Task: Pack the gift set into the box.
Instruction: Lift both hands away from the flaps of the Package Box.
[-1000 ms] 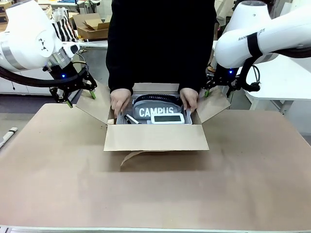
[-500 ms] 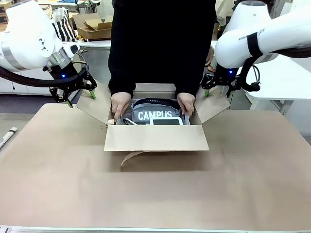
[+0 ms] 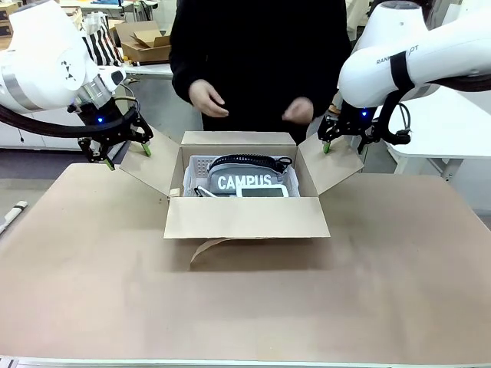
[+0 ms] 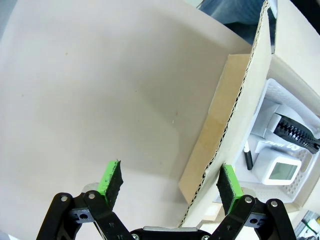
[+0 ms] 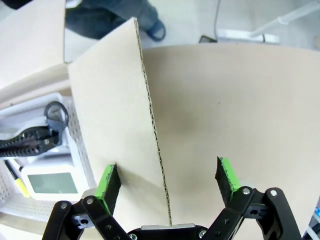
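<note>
The person's hands (image 3: 209, 99) have come up out of the box (image 3: 245, 219) and are now raised in front of the dark torso, apart from each other and touching nothing, while the gift set (image 3: 245, 181) has sunk a little lower and lies inside the box with its white "CAMPUS" lettering facing the robot and a light grey rectangular piece just in front of it. The box stands on the brown table (image 3: 245, 307), near its far edge, with all four top flaps open. The robot's left hand (image 3: 127, 156) hangs at the outer edge of the left flap (image 3: 150, 165); in the left wrist view this hand (image 4: 170, 180) is spread wide, with the flap's corrugated edge running up between its green pads (image 4: 113, 176), and the gift set (image 4: 285, 150) lies beyond in a white perforated tray. The right hand (image 3: 343, 142) hangs likewise at the right flap (image 3: 331, 164); in its own view the right hand (image 5: 167, 177) is also spread wide, astride that flap's edge without clamping it. The gift set (image 5: 40, 150) shows to one side there, a black ring and a yellow-tipped pen among its pieces.
</note>
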Motion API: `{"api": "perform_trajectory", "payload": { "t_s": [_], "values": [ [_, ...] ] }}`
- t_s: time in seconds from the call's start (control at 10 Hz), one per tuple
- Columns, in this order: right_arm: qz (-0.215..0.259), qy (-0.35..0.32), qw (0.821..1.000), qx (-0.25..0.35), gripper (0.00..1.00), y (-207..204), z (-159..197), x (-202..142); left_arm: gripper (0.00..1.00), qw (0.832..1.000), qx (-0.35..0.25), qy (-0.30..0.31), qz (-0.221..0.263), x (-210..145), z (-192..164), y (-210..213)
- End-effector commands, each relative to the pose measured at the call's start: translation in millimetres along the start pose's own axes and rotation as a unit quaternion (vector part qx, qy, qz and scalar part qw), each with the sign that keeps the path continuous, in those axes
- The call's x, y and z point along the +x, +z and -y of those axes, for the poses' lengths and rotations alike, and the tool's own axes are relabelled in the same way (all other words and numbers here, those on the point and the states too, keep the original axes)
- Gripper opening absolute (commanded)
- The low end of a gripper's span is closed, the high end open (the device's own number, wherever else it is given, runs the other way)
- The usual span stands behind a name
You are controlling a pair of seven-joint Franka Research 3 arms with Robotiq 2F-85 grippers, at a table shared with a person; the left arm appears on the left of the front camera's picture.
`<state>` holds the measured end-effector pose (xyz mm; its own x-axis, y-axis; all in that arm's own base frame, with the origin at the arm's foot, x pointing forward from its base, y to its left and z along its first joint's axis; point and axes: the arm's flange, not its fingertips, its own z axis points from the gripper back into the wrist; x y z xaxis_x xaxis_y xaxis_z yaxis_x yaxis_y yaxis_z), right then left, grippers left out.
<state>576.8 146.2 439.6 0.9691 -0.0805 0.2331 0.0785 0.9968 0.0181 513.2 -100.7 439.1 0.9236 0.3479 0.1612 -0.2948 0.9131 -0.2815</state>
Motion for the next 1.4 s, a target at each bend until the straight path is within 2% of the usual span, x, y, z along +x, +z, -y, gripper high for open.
{"api": "perform_trajectory", "payload": {
  "t_s": [0.0,1.3],
  "values": [
    [0.002,-0.009,1.000,-0.015,1.00,3.9,-1.9,1.8,1.00,1.000,0.010,0.006,0.008,-1.4,0.5,2.1],
    [0.002,-0.009,1.000,-0.015,1.00,3.9,-1.9,1.8,1.00,1.000,0.010,0.006,0.008,-1.4,0.5,2.1]
  ]
}}
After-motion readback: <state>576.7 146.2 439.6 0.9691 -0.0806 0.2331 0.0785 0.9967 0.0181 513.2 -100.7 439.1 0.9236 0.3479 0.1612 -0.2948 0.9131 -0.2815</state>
